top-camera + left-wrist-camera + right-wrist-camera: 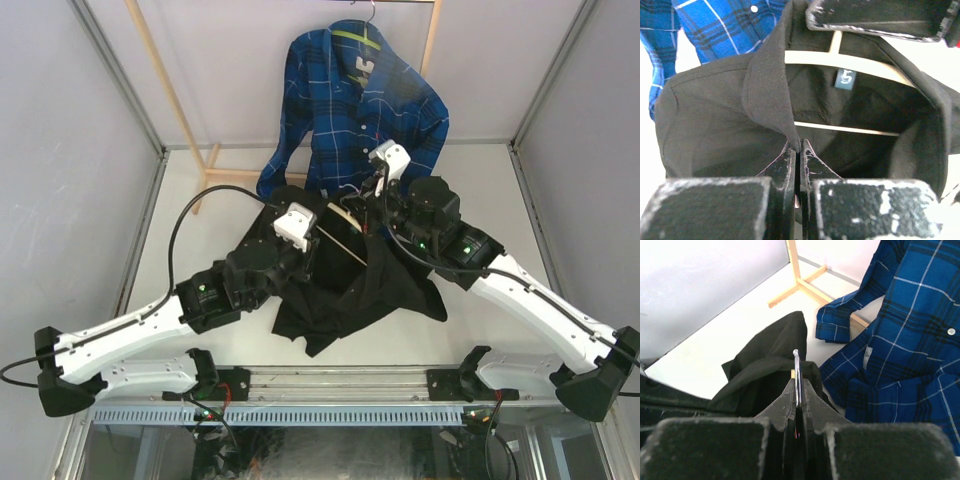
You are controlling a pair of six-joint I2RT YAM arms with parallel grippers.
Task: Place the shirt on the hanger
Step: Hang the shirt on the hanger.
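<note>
The black shirt point(350, 290) lies crumpled at the table's middle, its collar raised. The cream wooden hanger point(345, 232) sits inside the collar opening; its top bar point(850, 62) and crossbar point(845, 129) show in the left wrist view beside a grey label point(844, 78). My left gripper point(799, 147) is shut on the shirt's collar edge point(771, 90). My right gripper point(797, 382) is shut on the hanger's silver hook point(796, 371), above black shirt cloth point(765, 370). The right gripper shows in the top view point(378, 190) by the collar.
A blue plaid shirt point(355, 105) hangs on a wooden rack point(170, 100) at the back, its hem and sleeve close behind both grippers point(900, 350). The rack's foot point(800, 285) lies on the table. Grey walls stand left and right.
</note>
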